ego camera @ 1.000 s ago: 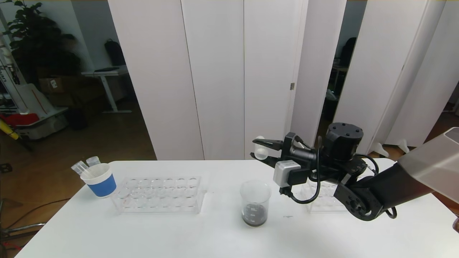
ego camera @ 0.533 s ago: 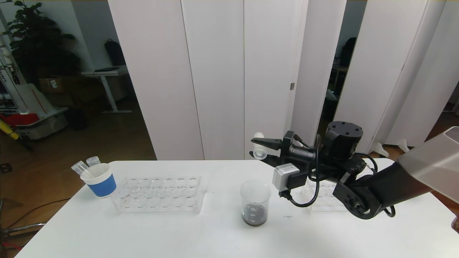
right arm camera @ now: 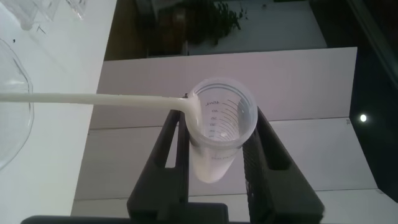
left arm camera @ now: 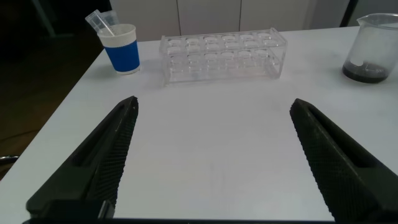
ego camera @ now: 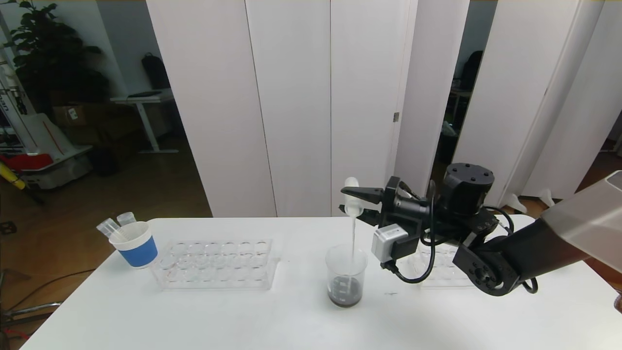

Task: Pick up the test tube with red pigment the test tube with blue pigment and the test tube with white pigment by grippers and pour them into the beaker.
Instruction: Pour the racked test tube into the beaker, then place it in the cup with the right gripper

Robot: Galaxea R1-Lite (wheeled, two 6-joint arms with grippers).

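Clear beaker: the beaker (ego camera: pixel 346 276) stands on the white table (ego camera: pixel 291 321) at lower centre of the head view, dark liquid at its bottom; a thin white stream (ego camera: pixel 353 236) falls into it.
White tube: the test tube with white pigment (ego camera: pixel 352 197) is tipped over directly above the beaker, clamped between the closed jaws of the right gripper (ego camera: pixel 357 201).
Right wrist view only: the tube's open mouth (right arm camera: pixel 221 118) with printed graduations, cream-white liquid pooled inside, the stream (right arm camera: pixel 93 98) leaving its rim toward the frame's left edge.
Left gripper: the left gripper (left arm camera: pixel 214 162) fills the lower part of the left wrist view, jaws spread wide and empty, low over bare table.
Left rack: empty clear tube rack (ego camera: pixel 216 264), centre left.
Right rack: second clear rack (ego camera: pixel 440 267), largely hidden behind the right arm.
Cup: blue-and-white paper cup (ego camera: pixel 134 244) at far left, holding clear empty tubes (ego camera: pixel 116 224).
Behind: white folding panels (ego camera: pixel 291 97).
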